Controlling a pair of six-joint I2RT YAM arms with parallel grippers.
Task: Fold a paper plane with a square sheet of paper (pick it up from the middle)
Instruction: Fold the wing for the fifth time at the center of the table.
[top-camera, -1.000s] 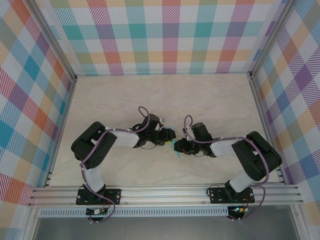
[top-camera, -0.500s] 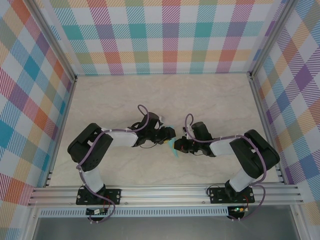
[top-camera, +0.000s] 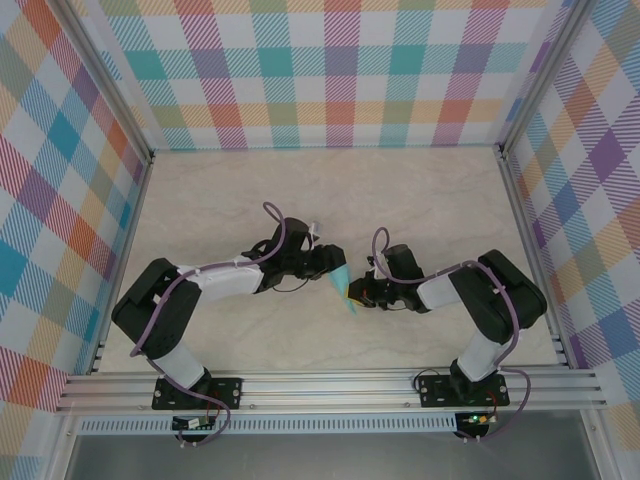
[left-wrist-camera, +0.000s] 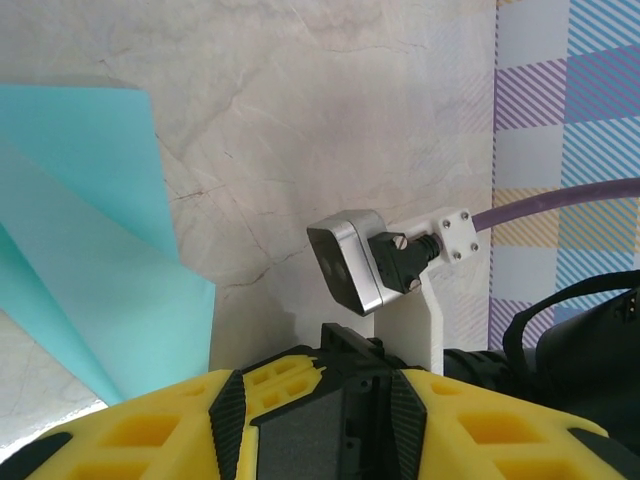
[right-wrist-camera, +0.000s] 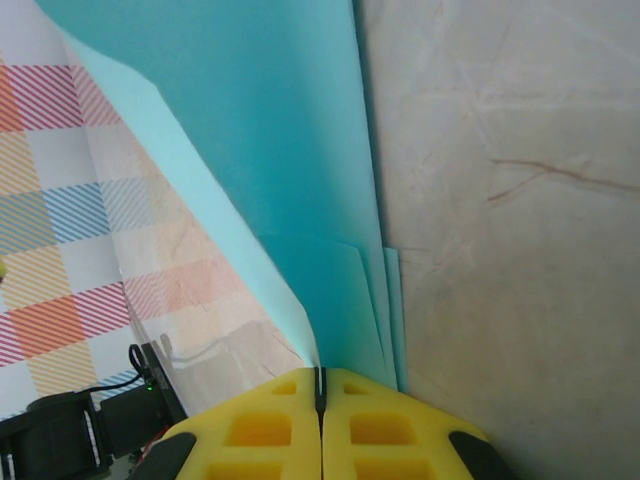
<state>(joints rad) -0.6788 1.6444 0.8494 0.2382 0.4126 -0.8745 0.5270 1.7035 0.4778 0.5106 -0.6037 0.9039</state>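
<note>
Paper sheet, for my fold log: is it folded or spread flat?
Folded: several layered edges of the paper sheet run into the shut right hand.

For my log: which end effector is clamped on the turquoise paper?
The right end effector: its yellow fingers are pressed shut with the turquoise paper pinched between them. The left end effector stands open.

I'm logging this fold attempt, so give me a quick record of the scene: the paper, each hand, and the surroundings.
paper: light turquoise, folded into several layers, lying between the tips of the two arms
right hand: shut, pinching the paper's layered edges
left hand: jaws apart, close beside the paper; contact cannot be told
table: pale marbled top
walls: pastel check pattern on three sides
fold stage: layers visible, finished shape cannot be told
</note>
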